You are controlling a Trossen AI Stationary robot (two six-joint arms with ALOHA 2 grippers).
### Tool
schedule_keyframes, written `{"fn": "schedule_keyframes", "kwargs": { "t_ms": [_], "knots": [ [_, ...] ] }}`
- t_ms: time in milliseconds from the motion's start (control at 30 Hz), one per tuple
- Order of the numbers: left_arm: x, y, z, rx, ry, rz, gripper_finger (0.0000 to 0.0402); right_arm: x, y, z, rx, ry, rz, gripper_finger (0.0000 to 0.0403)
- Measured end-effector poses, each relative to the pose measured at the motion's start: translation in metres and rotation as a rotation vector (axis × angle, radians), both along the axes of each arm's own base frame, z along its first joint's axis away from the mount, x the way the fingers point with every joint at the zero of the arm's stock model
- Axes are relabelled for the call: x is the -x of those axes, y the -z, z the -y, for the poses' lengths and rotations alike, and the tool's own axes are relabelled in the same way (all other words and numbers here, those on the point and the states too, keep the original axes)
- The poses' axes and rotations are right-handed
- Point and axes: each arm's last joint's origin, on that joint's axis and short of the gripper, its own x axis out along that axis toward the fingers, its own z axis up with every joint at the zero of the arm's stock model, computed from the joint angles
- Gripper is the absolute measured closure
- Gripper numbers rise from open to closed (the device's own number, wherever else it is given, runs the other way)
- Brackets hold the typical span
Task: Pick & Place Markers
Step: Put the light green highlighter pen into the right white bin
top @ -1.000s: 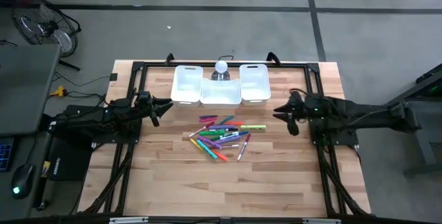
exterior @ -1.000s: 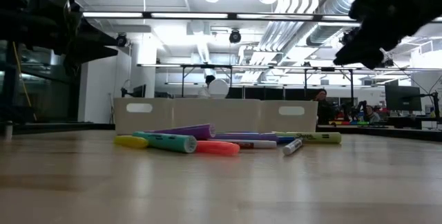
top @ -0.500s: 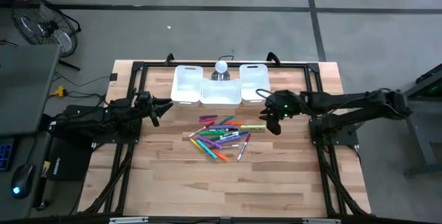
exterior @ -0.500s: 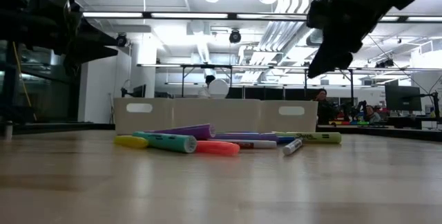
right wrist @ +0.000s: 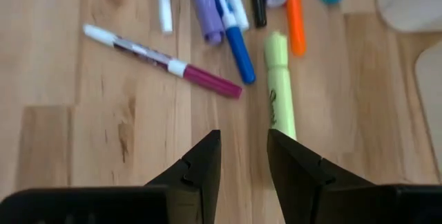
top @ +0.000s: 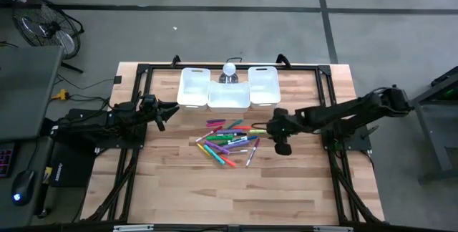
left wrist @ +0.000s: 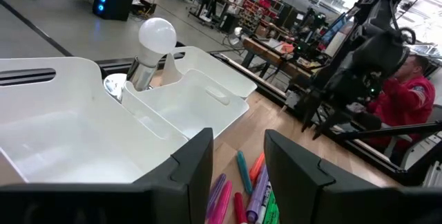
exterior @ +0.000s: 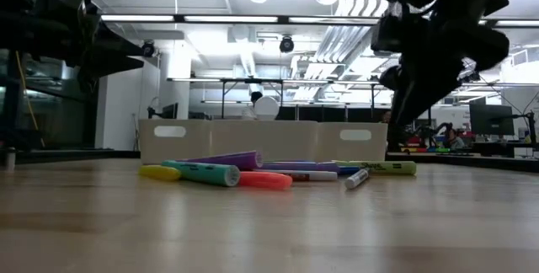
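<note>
Surface, high view: wooden table (top: 179, 189) on a grey floor, framed by black rails.
Bins, high view: three white plastic bins (top: 229, 89) in a row along the far edge; a white bulb-shaped object (top: 229, 69) stands just behind the middle one.
Markers, high view: markers (top: 230, 140) lie loose in a mixed-colour pile at the table's middle, just in front of the bins.
Right gripper, high view: right gripper (top: 280, 133) is extended over the table, just beside the pile's right end.
Left gripper, high view: left gripper (top: 169, 110) rests at the table's left side, well apart from the pile.
Low view: markers lie flat on the wood before the bins; the right gripper hangs above them, clear of the table.
Left wrist view: fingers (left wrist: 197, 162) narrowly parted, nothing between them; bins and bulb lie beyond.
Right wrist view: fingers (right wrist: 204, 158) narrowly parted and empty, above bare wood; a yellow highlighter (right wrist: 279, 92) lies just beyond, with a blue-tipped marker (right wrist: 235, 48) and a magenta-tipped marker (right wrist: 162, 59) near it.
</note>
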Motion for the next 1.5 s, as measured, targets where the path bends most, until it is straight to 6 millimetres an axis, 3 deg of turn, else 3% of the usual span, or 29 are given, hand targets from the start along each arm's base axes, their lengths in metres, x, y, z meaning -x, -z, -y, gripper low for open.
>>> {"fn": "schedule_keyframes", "kwargs": {
  "t_ms": [200,333,700,1500],
  "knots": [
    [0.0,0.0,0.0,0.0,0.0,0.0,0.0273,-0.004,0.015,0.001,0.016,0.011,-0.068,0.0289],
    [0.0,0.0,0.0,0.0,0.0,0.0,0.0273,-0.009,0.019,0.001,0.019,0.013,-0.105,0.0261],
    [0.0,0.0,0.0,0.0,0.0,0.0,0.0273,-0.024,0.002,0.016,0.032,0.073,-0.168,0.0178],
    [0.0,0.0,0.0,0.0,0.0,0.0,0.0273,-0.048,0.035,0.028,0.059,0.053,-0.318,0.0183]
  ]
}}
